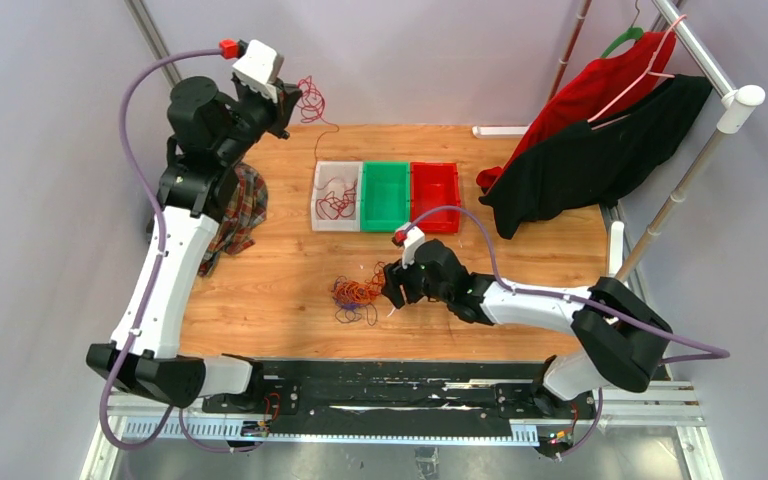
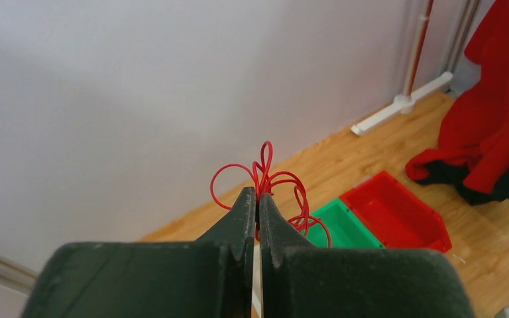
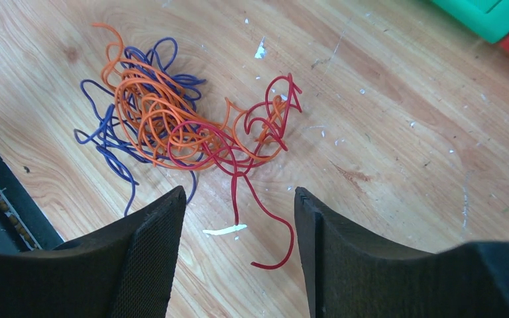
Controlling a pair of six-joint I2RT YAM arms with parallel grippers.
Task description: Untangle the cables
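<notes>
**Left gripper** (image 2: 257, 199)
- State: jaws pressed together, pinching a red cable (image 2: 265, 173).
- Cable position: the loops stand just above the fingertips and spill to one side of them. The rest of the cable is hidden behind the fingers.
- Location: raised high, beyond the green bin (image 1: 385, 195) and to its left, short of the wall at the far edge of the table (image 1: 280, 280).

**Right gripper** (image 3: 238, 199)
- State: jaws spread wide, nothing between the pads.
- Location: low over the table, on the near side of the green bin.
- Contact: it cannot be told whether the fingertips touch the wood.

**Tangle** (image 3: 166, 126)
- Location: flat on the table, on the near side of the green bin, directly ahead of the right gripper and offset toward one finger.
- Make-up: orange strands (image 3: 146, 99) in the middle, purple strands (image 3: 109, 129) on the side farthest from the gripper, red strands (image 3: 265, 126) nearest it.
- Relation to gripper: one red tail runs back into the gap between the spread fingers. It appears to touch neither finger.

**Clear bin** (image 1: 337, 164)
- Location: against the left side of the green bin.
- Contents: loose red loops (image 1: 337, 203).
</notes>
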